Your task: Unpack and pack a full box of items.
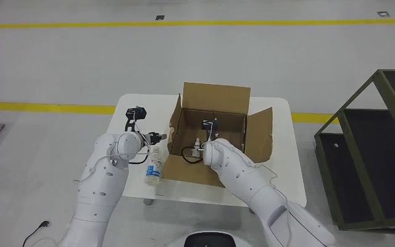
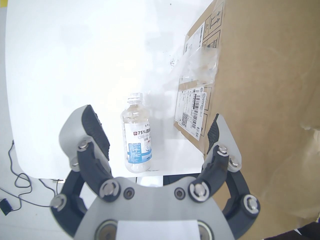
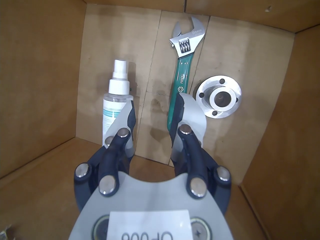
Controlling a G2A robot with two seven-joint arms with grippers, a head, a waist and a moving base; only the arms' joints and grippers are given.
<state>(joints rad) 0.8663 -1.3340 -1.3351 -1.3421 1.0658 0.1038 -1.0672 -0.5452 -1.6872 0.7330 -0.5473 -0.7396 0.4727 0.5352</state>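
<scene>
From above, the cardboard box (image 1: 213, 99) is seen open on the bench (image 1: 284, 179) beside a clear bottle (image 1: 153, 168); at the left wrist, the left gripper (image 2: 152, 116) is held wide apart facing that bottle; at the right wrist, the right gripper (image 3: 155, 101) is seen parted, empty, inside the box above a spray bottle (image 3: 116, 93), wrench (image 3: 183, 61) and metal flange (image 3: 218, 97)

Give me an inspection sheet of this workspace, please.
Surface: white table holding an open cardboard box.
Job's things: spray bottle, wrench and metal flange on the box floor; clear bottle on the table beside the box.
Clutter: nothing seen.
Grippers: left gripper open facing the clear bottle; right gripper open inside the box, holding nothing.
Cables: black cable on the floor.
Surroundings: yellow floor lines; green metal frame.
</scene>
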